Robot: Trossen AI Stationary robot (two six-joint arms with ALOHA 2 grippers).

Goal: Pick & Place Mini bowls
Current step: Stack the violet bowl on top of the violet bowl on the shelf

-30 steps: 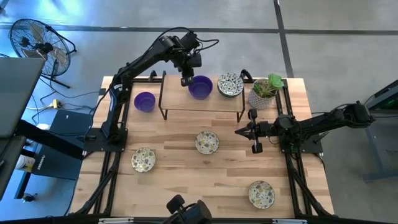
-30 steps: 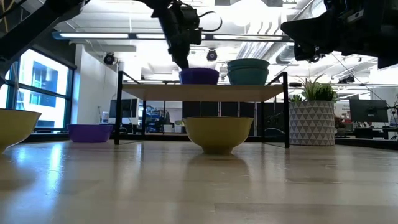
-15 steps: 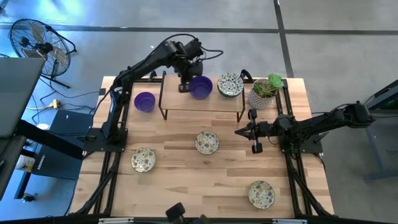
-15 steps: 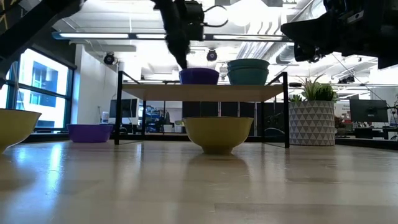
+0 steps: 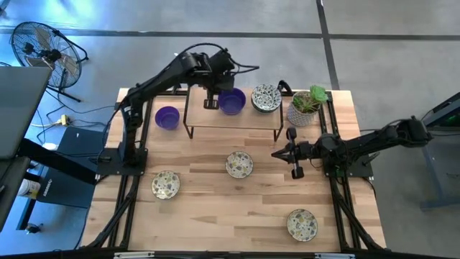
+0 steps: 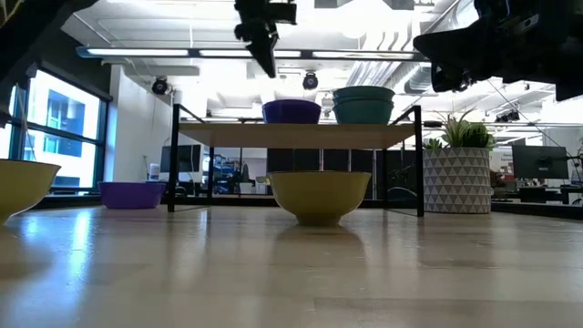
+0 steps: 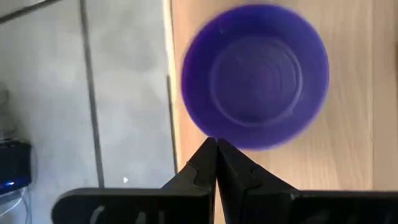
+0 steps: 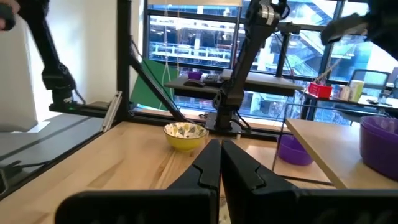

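I've got the left gripper (image 5: 210,103) hanging above the shelf (image 5: 233,121) with its jaws pressed together and empty, just left of the purple mini bowl (image 5: 232,101) sitting there beside a patterned bowl (image 5: 266,98), while the right gripper (image 5: 295,171), also closed, waits mid-right.

A glossy purple mini bowl (image 6: 291,111) and a teal-sided bowl (image 6: 363,104) sat on the thin-legged wooden shelf (image 6: 296,134); the left gripper (image 6: 261,41) hung at the purple bowl's eleven o'clock, apart.
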